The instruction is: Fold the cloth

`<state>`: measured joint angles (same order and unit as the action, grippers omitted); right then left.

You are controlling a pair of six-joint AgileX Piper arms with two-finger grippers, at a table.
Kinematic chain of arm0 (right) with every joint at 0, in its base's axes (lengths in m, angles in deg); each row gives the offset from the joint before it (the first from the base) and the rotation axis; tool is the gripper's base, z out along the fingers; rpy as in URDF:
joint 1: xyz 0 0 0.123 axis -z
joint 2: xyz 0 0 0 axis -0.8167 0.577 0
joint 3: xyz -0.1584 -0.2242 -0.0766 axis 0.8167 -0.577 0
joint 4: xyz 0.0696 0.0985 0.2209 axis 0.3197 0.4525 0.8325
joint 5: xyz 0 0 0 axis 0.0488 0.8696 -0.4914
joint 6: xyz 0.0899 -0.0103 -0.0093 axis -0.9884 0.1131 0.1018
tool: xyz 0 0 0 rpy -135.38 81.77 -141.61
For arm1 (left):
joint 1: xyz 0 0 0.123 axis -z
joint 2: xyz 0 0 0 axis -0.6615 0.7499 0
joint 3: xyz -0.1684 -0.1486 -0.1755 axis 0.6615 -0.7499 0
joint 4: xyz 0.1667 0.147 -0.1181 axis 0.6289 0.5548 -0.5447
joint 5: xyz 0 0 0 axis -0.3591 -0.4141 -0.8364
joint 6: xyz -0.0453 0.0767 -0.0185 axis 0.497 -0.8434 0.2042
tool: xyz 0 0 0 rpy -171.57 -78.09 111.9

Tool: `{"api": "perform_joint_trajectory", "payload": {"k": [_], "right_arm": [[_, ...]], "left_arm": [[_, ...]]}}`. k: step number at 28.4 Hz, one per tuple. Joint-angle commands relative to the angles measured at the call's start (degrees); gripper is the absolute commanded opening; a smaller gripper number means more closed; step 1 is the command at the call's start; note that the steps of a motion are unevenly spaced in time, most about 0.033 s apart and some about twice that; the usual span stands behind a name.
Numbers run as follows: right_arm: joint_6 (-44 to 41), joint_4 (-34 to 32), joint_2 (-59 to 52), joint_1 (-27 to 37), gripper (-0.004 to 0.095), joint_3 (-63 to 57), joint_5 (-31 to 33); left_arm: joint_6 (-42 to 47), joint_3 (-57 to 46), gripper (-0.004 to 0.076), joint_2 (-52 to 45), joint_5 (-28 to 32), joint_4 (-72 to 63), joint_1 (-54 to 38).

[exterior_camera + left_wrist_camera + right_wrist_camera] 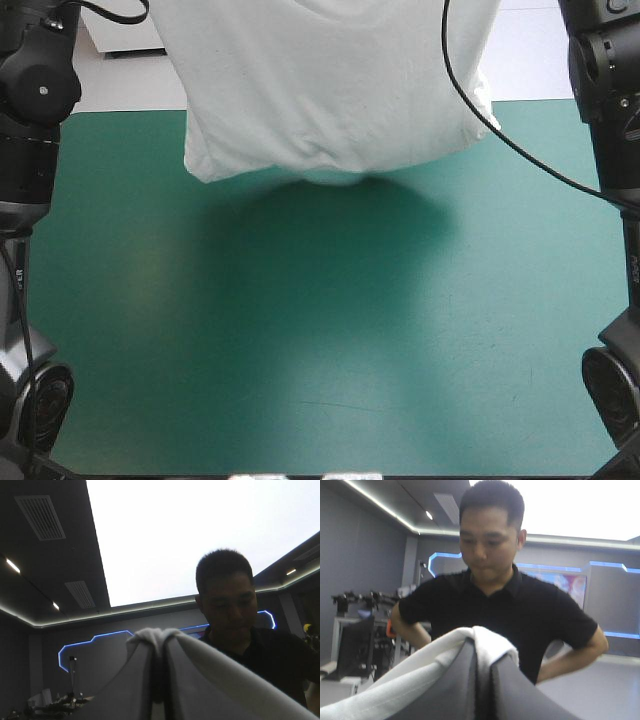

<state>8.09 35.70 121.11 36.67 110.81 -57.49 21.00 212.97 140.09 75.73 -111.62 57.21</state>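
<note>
The white T-shirt (330,90) hangs lifted over the far half of the teal-green table (320,340). Its lower edge sags just above the cover and casts a wide shadow. Both grippers are above the edge of the high view and cannot be seen there. In the left wrist view my left gripper (161,647) is shut on the T-shirt, with white fabric (152,633) bunched over the fingertips and trailing off to one side. In the right wrist view my right gripper (482,652) is likewise shut on the T-shirt, a fold of cloth (492,640) draped over its tip.
My left arm (35,95) and right arm (610,80) rise along the table's two sides. A black cable (500,130) runs across the hanging shirt from the right arm.
</note>
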Motion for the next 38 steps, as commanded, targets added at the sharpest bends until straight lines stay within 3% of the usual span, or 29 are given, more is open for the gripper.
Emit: {"api": "perform_joint_trajectory", "payload": {"k": [1,2,7,12,15,19,23,27,38], "right_arm": [[-0.38,-1.19,1.01,0.51,-0.0017,1.35,7.98],[-2.11,-0.73,3.33,1.58,-0.0017,1.35,11.99],[-2.0,6.81,8.34,5.7,-0.0017,1.08,20.55],[8.76,27.78,9.99,13.42,-0.0017,-6.32,22.45],[21.16,46.82,9.99,19.26,-0.0016,-18.01,24.87],[26.31,53.76,9.99,20.89,-0.0015,-28.78,27.49],[29.71,56.35,9.99,20.78,-0.0015,-35.18,30.99],[30.39,54.61,8.8,19.19,-0.0014,-40.51,32.57],[23.96,37.38,0.41,7.99,-0.0011,-56.54,29.37]], "left_arm": [[0.23,1.5,-0.0009,1.06,-4.38,0.25,0.06],[0.23,1.5,-0.0009,3.31,-9.43,1.5,0.06],[7.21,-0.67,-0.0009,8.43,-20.07,7.35,0.06],[20.39,-11.86,-0.0009,9.44,-23.65,20.3,0.06],[28.05,-22.15,-0.0009,9.44,-26.9,25.81,0.06],[28.32,-30.2,-0.0009,9.44,-31.46,24.71,0.06],[28.32,-35.96,-0.0009,9.07,-36.39,23.91,0.06],[28.52,-41.32,-0.0009,6.35,-37.32,22.31,0.06],[29.64,-60.04,-0.0009,-7.05,-37.26,19.19,0.06]]}}
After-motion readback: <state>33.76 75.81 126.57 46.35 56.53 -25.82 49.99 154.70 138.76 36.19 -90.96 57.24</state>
